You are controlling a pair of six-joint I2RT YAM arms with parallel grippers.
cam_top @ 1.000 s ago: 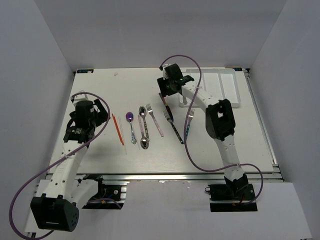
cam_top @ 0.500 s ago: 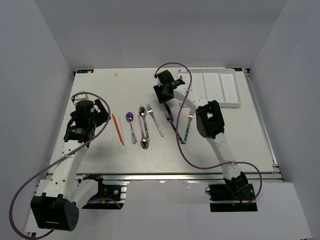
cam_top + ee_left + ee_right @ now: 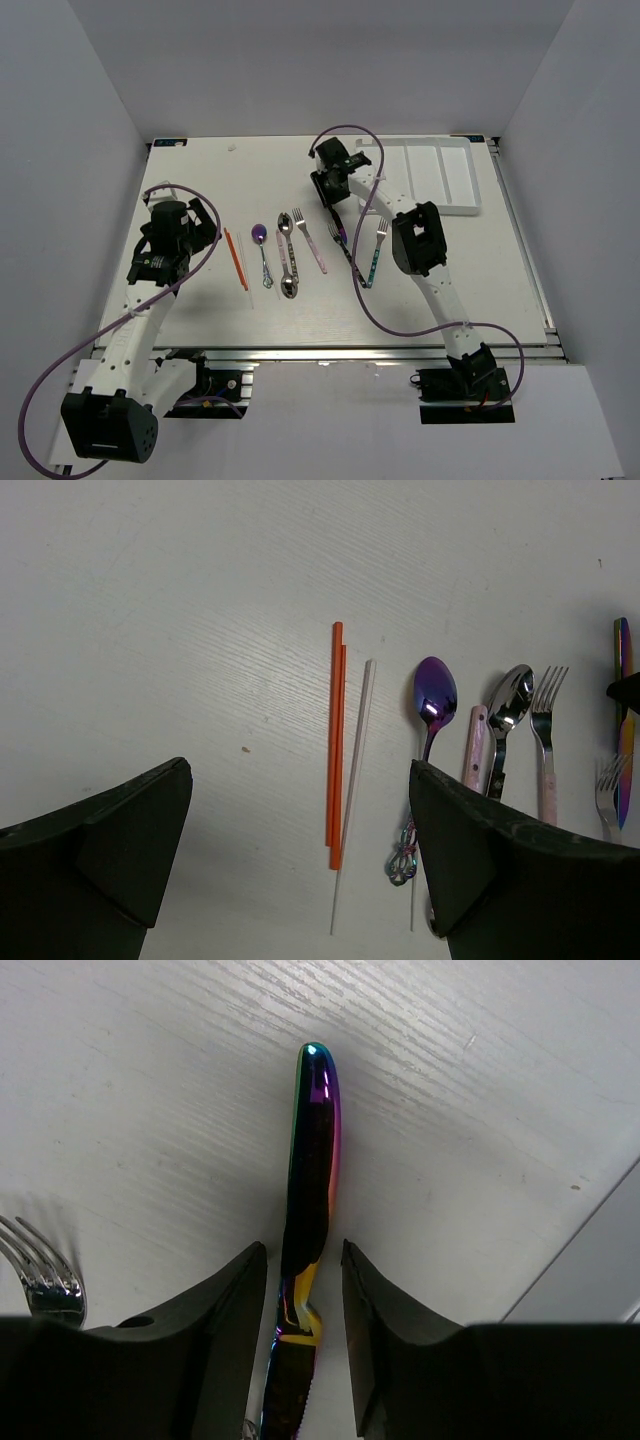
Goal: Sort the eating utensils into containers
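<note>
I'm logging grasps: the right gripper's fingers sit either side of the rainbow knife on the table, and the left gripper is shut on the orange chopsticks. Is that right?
Not quite. The left wrist view shows the left gripper open, holding nothing; the orange chopsticks lie loose on the table. The right gripper does sit with fingers either side of the rainbow knife.

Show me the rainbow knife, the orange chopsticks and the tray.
Rainbow knife [image 3: 312,1150]: right wrist view, on its handle.
Orange chopsticks [image 3: 337,755]: left wrist view, mid-shaft.
Tray [image 3: 445,175]: top external view, on a bare compartment floor.
</note>
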